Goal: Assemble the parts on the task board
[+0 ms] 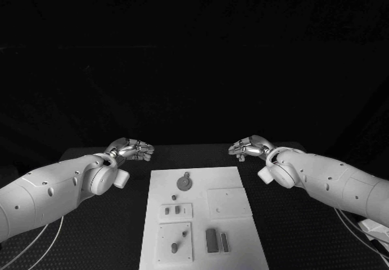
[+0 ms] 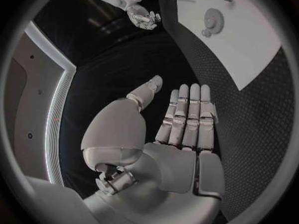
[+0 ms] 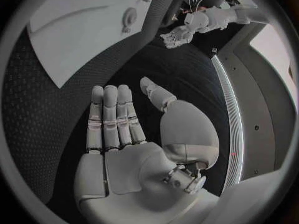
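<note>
The white task board (image 1: 217,176) lies in the middle of the black table. On it sit a round grey part (image 1: 185,182), two small pieces (image 1: 172,210), an oblong piece (image 1: 177,243) and two upright bars (image 1: 216,241). My left hand (image 1: 130,149) hovers off the board's far left corner, fingers together and partly curled, holding nothing. My right hand (image 1: 249,147) mirrors it off the far right corner, also empty. The left wrist view shows my left hand (image 2: 181,124) partly curled, with the board (image 2: 249,45) and round part (image 2: 214,20) beyond. My right hand (image 3: 118,129) is likewise partly curled near the board (image 3: 74,35).
Square white insets (image 1: 227,202) mark the board's stations. Thin cables (image 1: 36,244) trail over the table by both forearms. Black matting (image 1: 121,225) flanks the board on either side. Each wrist view catches the other hand: right hand (image 2: 143,16), left hand (image 3: 177,35).
</note>
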`<state>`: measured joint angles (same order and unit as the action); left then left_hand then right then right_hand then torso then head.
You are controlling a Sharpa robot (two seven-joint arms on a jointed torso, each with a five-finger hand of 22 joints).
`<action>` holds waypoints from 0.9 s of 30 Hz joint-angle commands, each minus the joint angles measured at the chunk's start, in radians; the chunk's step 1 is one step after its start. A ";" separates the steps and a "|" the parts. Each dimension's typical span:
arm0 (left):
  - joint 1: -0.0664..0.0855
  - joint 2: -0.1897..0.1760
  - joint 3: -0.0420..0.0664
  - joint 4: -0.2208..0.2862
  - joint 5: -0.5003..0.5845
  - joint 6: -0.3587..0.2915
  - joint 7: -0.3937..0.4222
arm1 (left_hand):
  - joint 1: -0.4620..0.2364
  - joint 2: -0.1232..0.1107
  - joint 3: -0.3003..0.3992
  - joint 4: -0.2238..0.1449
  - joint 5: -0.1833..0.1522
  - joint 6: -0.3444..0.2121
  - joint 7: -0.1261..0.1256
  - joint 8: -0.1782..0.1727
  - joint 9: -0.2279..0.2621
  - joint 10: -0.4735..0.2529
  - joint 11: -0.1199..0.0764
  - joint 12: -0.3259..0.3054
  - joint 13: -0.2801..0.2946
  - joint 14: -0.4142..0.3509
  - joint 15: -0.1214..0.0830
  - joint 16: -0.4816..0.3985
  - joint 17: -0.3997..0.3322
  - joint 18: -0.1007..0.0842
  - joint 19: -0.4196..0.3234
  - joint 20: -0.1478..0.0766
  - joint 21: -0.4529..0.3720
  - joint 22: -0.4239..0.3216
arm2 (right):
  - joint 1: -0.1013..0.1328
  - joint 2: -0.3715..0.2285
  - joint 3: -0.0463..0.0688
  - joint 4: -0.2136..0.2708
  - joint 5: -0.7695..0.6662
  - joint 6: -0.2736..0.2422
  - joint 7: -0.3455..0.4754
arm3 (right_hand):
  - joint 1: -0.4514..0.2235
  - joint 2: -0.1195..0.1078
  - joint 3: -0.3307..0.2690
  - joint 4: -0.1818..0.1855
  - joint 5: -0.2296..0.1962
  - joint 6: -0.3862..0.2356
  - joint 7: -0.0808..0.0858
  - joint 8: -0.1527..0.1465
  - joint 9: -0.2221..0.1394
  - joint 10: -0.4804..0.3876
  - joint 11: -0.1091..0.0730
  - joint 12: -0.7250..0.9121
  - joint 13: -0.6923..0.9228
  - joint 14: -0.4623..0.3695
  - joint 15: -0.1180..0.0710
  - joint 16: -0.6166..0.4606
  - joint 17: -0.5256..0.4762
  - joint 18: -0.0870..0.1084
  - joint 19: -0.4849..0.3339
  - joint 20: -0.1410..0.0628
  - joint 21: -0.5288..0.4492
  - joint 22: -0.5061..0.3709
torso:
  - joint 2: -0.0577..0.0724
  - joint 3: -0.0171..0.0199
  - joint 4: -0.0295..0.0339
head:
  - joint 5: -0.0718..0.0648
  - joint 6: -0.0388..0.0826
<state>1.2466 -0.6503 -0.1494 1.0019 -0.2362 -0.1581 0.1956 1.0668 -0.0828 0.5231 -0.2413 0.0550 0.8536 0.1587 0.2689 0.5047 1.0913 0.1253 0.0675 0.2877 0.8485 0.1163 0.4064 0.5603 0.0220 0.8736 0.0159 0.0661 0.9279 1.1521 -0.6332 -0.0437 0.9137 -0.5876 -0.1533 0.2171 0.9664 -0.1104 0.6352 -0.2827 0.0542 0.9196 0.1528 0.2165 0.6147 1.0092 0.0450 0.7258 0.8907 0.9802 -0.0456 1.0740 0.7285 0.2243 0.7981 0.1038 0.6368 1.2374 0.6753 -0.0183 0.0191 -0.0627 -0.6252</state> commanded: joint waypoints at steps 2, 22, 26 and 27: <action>0.002 0.018 0.001 -0.026 0.066 0.029 0.051 | -0.006 0.001 0.002 -0.005 -0.002 -0.004 0.001 -0.003 -0.001 -0.005 0.001 -0.005 -0.001 -0.004 0.000 -0.002 -0.001 -0.011 -0.005 0.000 -0.005 -0.001 | -0.002 0.027 0.012 -0.028 0.151 0.004 0.098 | 0.008 -0.002 0.004 0.000 -0.005 -0.005 -0.001 -0.003 0.000 -0.005 0.000 -0.008 -0.007 -0.006 0.002 -0.009 -0.005 -0.009 -0.006 0.001 -0.005 -0.003 | -0.014 0.0092 0.0024 | 0.005 0.016; -0.040 -0.002 0.032 0.080 0.087 -0.116 0.092 | -1.067 0.083 -0.523 0.241 -0.055 -0.854 -0.159 -0.269 -0.505 -1.091 -0.125 -0.068 -0.288 -0.849 -0.116 -0.406 -0.560 -0.022 -0.874 -0.016 -0.066 -0.928 | -0.020 0.001 0.031 0.083 0.218 -0.116 0.116 | -0.966 0.110 -0.635 0.283 -0.054 -0.920 -0.153 -0.216 -0.615 -1.009 -0.045 -0.726 -0.891 -0.980 0.046 -1.074 -0.729 -0.224 -0.798 -0.104 -0.637 -1.237 | -0.078 0.0157 -0.0092 | 0.037 0.025; -0.078 -0.033 0.060 0.199 0.123 -0.237 0.149 | -1.067 0.083 -0.523 0.241 -0.055 -0.854 -0.159 -0.269 -0.505 -1.091 -0.125 -0.068 -0.288 -0.849 -0.116 -0.406 -0.560 -0.022 -0.874 -0.016 -0.066 -0.928 | -0.038 -0.030 0.034 0.205 0.296 -0.222 0.155 | -0.966 0.110 -0.635 0.283 -0.054 -0.920 -0.153 -0.216 -0.615 -1.009 -0.045 -0.726 -0.891 -0.980 0.046 -1.074 -0.729 -0.224 -0.798 -0.104 -0.637 -1.237 | -0.114 0.0175 -0.0159 | 0.054 0.025; -0.089 -0.042 0.068 0.232 0.134 -0.271 0.165 | -1.067 0.083 -0.523 0.241 -0.055 -0.854 -0.159 -0.269 -0.505 -1.091 -0.125 -0.068 -0.288 -0.849 -0.116 -0.406 -0.560 -0.022 -0.874 -0.016 -0.066 -0.928 | -0.043 -0.039 0.034 0.239 0.318 -0.252 0.167 | -0.966 0.110 -0.635 0.283 -0.054 -0.920 -0.153 -0.216 -0.615 -1.009 -0.045 -0.726 -0.891 -0.980 0.046 -1.074 -0.729 -0.224 -0.798 -0.104 -0.637 -1.237 | -0.120 0.0177 -0.0170 | 0.057 0.025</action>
<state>1.1660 -0.6859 -0.0848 1.1989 -0.1539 -0.2807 0.2718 0.1122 -0.0058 0.0415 -0.0164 0.0084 0.0634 0.0119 0.0201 0.0377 0.1289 0.0095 0.0085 0.0215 0.0638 0.0089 0.0298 0.0419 0.0074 0.0653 0.0017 0.0084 0.0696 1.1151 -0.6657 -0.0100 1.1173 -0.3649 -0.2785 0.3177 0.0735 -0.0083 0.0480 -0.0217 0.0069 0.0688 0.0122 0.0197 0.0459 0.0889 0.0034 0.0535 0.0664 0.0732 -0.0032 0.1121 0.0541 0.0288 0.0593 0.0084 0.0474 0.2087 0.5874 -0.0021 0.0086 -0.0147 -0.5998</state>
